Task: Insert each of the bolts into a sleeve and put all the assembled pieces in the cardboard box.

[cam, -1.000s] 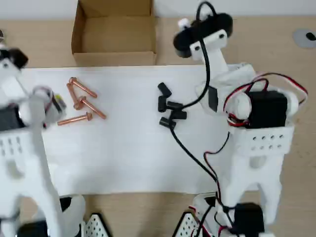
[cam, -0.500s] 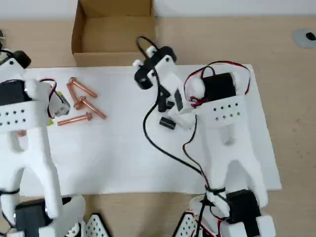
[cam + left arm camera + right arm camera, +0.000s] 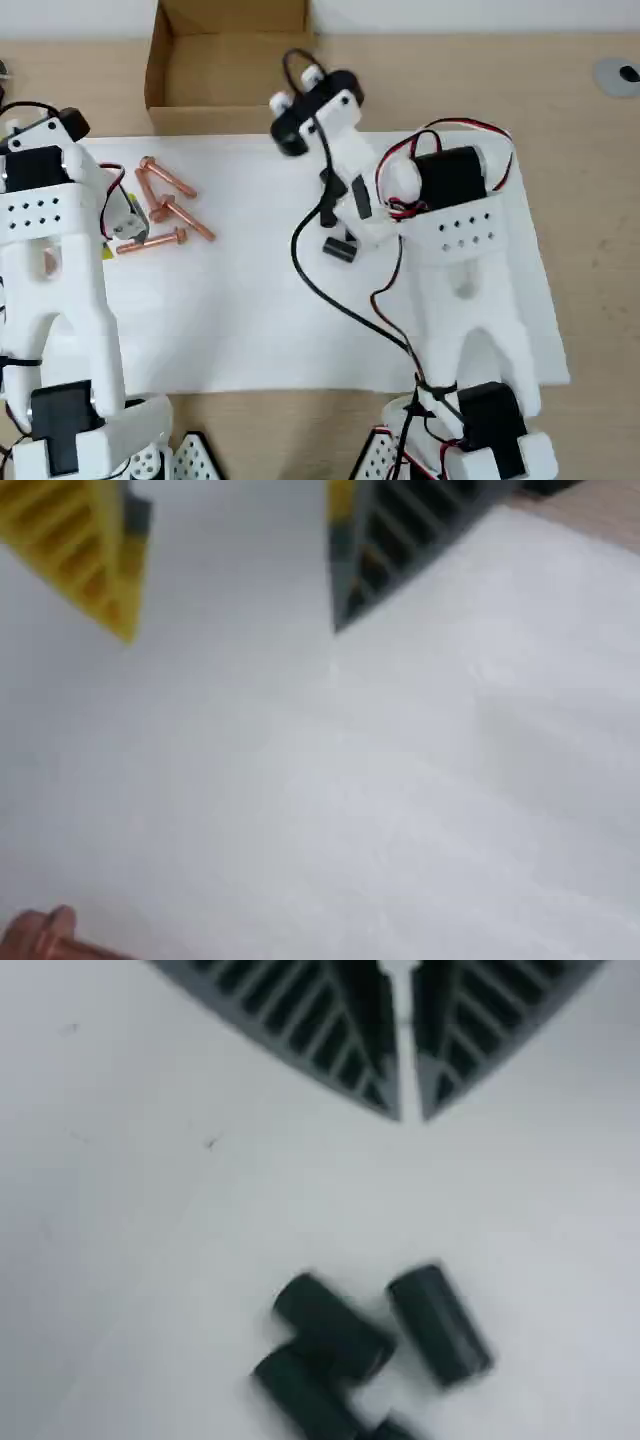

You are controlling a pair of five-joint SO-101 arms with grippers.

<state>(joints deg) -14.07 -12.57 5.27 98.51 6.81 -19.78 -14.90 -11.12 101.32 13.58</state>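
Left claw (image 3: 230, 630): wide open, nothing in it, low over the white sheet (image 3: 400, 780), with one bolt (image 3: 35, 935) close by. Right claw (image 3: 405, 1110): all but closed, only a thin slit between the fingers, empty, just above the black sleeves (image 3: 335, 1325). From the high view, the copper bolts (image 3: 165, 205) lay loose in a heap, well apart from the sleeves. The cardboard box (image 3: 155, 70), at the table's (image 3: 590, 150) far edge, showed nothing inside. Judged: no bolt was seated and no piece boxed, so all of the task was left to do.
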